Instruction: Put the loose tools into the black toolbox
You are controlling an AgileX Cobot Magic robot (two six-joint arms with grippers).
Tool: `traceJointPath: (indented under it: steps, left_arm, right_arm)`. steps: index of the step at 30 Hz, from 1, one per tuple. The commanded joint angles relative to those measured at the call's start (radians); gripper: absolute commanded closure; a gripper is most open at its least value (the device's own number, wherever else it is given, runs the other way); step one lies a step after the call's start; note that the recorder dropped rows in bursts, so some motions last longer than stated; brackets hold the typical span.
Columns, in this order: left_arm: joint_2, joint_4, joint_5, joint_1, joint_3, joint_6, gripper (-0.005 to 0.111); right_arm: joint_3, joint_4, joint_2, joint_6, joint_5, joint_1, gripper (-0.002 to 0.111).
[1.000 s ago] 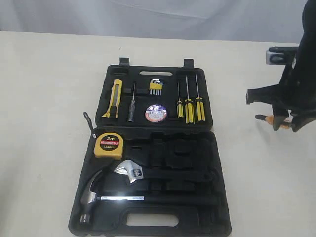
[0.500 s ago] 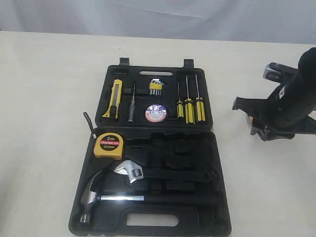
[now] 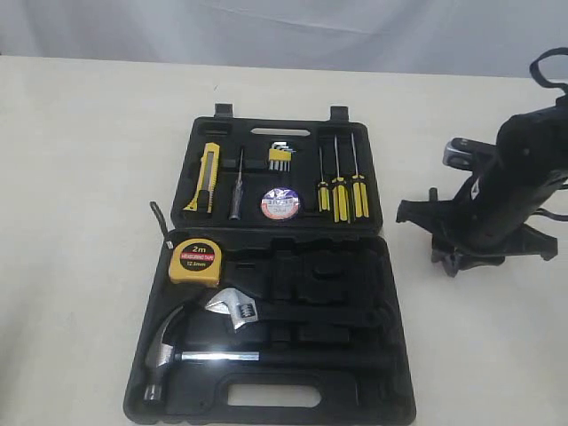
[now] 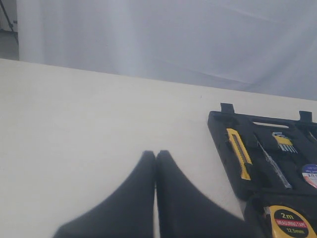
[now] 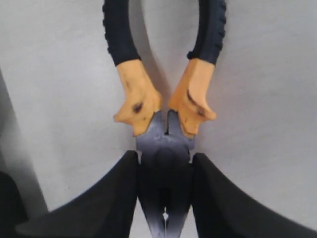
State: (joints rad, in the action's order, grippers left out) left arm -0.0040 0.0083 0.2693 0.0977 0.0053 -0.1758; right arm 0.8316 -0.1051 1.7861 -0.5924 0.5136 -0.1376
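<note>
Exterior view: the black toolbox (image 3: 401, 355) lies open. The yellow-black utility knife (image 3: 205, 177), tape roll (image 3: 280, 204) and 2m tape measure (image 3: 195, 261) already sit in it, so by my judgement only the pliers remain. The right arm (image 3: 510, 177) leans beside the case and hides them.

Left wrist view: the left gripper (image 4: 155, 166) is pinched together and empty, parked clear of the box.

Right wrist view: the right gripper (image 5: 165, 198) clamps the pliers (image 5: 136, 101) by the head, leaving the handles free for slotting in.

A second ago the arm stood farther from the case and the orange grips showed.
</note>
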Motion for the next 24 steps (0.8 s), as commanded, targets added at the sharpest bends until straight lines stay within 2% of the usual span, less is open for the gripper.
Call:
traceJointPath:
  steps: [1,3,5,9,11,12,16,24]
  left_arm:
    - [0.004,-0.008,0.003,0.006,-0.005,0.0,0.107]
    - [0.004,-0.008,0.003,0.006,-0.005,0.0,0.107]
    - [0.004,-0.008,0.003,0.006,-0.005,0.0,0.107]
    - [0.004,-0.008,0.003,0.006,-0.005,0.0,0.107]
    - [0.004,-0.008,0.003,0.006,-0.005,0.0,0.107]
    - [0.004,-0.008,0.003,0.006,-0.005,0.0,0.107]
    - [0.004,-0.008,0.003,0.006,-0.005,0.0,0.107]
    - [0.004,-0.008,0.003,0.006,-0.005,0.0,0.107]
  right_arm:
    - [0.006,-0.021,0.008,0.01,-0.012,-0.029,0.108]
    - [0.006,-0.021,0.008,0.01,-0.006,-0.029,0.104]
    - [0.006,-0.021,0.008,0.01,0.01,-0.029,0.092]
    - [0.006,-0.021,0.008,0.01,0.005,-0.029,0.058]
    - [0.008,-0.001,0.008,0.01,0.005,-0.029,0.045]
    - [0.013,0.018,0.008,0.02,0.01,-0.029,0.042]
    - [0.082,0.071,0.0,0.142,0.127,-0.029,0.042]
    - [0.321,0.122,-0.087,0.632,0.538,-0.029,0.042]
